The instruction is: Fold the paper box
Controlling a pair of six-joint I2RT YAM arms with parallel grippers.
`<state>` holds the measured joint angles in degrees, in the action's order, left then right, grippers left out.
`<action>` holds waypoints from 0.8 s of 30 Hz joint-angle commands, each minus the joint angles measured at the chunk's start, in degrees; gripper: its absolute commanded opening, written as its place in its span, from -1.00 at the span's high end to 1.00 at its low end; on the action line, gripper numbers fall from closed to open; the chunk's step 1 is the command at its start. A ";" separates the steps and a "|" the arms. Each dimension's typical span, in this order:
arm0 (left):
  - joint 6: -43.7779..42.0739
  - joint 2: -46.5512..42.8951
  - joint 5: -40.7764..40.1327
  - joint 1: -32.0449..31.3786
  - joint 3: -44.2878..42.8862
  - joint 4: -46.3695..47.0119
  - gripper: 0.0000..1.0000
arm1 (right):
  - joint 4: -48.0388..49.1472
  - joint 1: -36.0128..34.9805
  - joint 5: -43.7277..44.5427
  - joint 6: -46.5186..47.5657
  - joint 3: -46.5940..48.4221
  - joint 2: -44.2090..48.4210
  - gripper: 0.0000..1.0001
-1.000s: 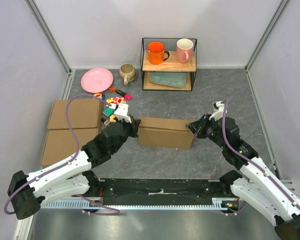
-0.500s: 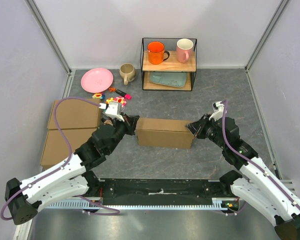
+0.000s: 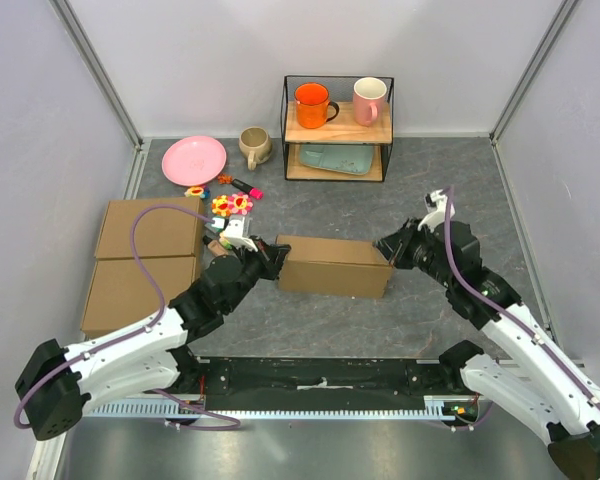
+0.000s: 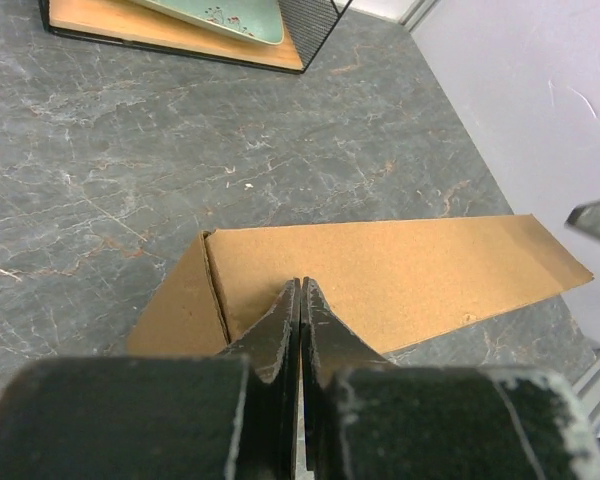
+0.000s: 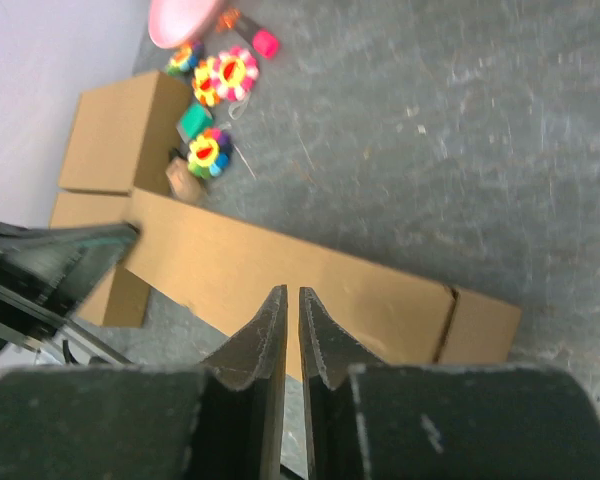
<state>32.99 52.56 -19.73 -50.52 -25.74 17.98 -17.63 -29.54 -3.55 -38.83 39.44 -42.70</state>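
The paper box lies folded up as a long brown block in the middle of the table, also seen in the left wrist view and the right wrist view. My left gripper is shut and empty, its tips over the box's left end near the end flap. My right gripper hovers at the box's right end. Its fingers stand only a thin slit apart with nothing between them. The right end flap shows beside them.
Two flat ready-made brown boxes lie edge to edge at the left. Small colourful toys, a pink plate and a beige mug sit behind them. A wire shelf at the back holds two mugs and a teal plate.
My left arm stayed at the box's left end, shifting only slightly. My right gripper lifted slightly toward the back. The box barely moved.
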 commanded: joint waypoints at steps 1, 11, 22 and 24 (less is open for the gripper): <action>2.52 0.36 1.01 -0.37 2.71 -8.92 0.95 | -1.27 -0.26 3.20 4.37 10.47 -2.30 0.70; 0.76 -0.35 0.30 -0.37 1.92 -10.68 0.95 | -0.66 -0.26 1.97 -0.01 -8.46 1.55 0.79; -2.22 -5.70 -6.54 -0.37 -3.44 -10.95 0.60 | -2.58 -0.26 6.18 2.70 0.44 7.02 0.25; -3.37 -5.80 -7.17 -0.19 -5.45 -10.60 0.51 | -3.11 -0.26 8.46 3.84 1.95 5.27 0.13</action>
<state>33.06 47.90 -21.65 -50.92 -27.24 11.55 -18.65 -29.85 0.01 -37.89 35.64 -35.40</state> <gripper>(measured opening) 0.205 0.397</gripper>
